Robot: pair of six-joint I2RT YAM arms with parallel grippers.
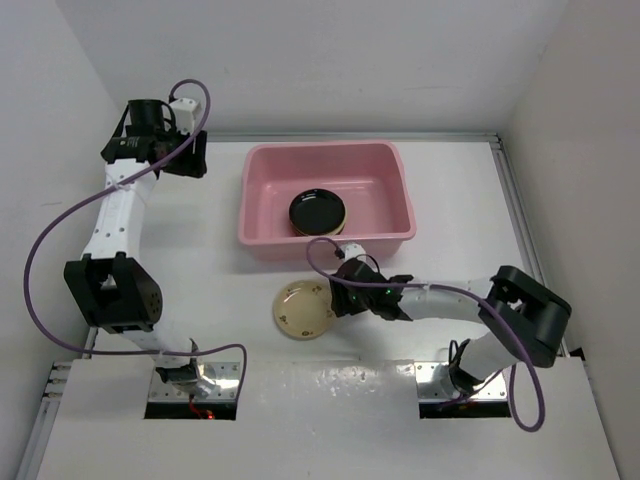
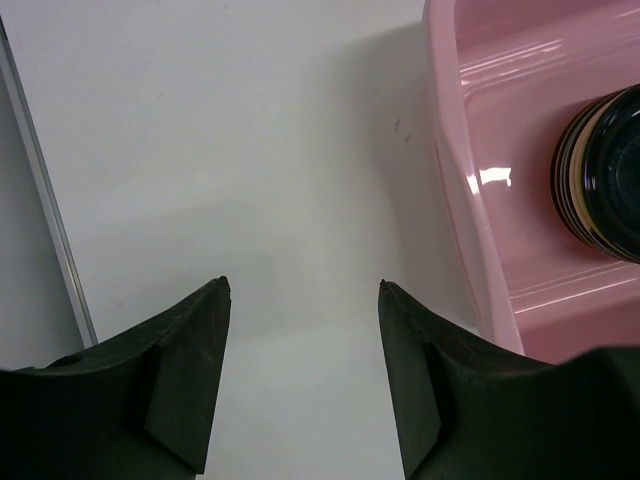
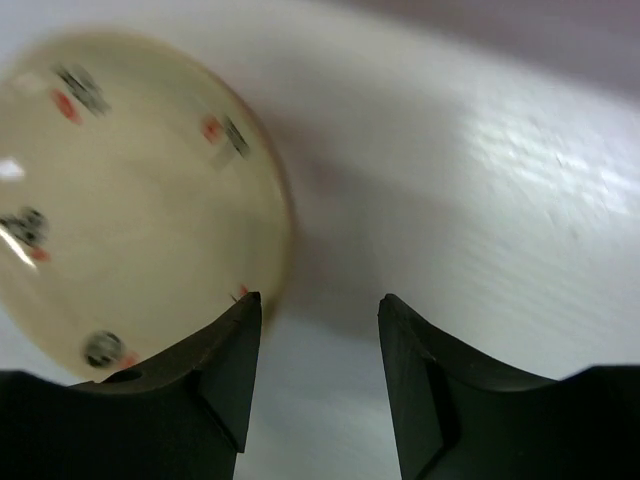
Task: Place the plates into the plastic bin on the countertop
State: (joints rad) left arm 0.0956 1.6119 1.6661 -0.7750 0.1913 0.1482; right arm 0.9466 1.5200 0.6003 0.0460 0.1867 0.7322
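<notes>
The right end effector (image 3: pixel 320 300), spread, sits just beside the round cream spotted plate (image 3: pixel 130 200) on the white tabletop (image 3: pixel 500 200). The left end effector (image 2: pixel 303 285), also spread, hovers beside the pink rectangular plastic bin (image 2: pixel 452 180).

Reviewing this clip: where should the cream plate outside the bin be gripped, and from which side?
Probably by the rim of the cream plate, on its edge nearest the right gripper, coming in low from that side. It lies flat on the countertop, so only the thin edge offers a pinch, one finger above and one below.
</notes>
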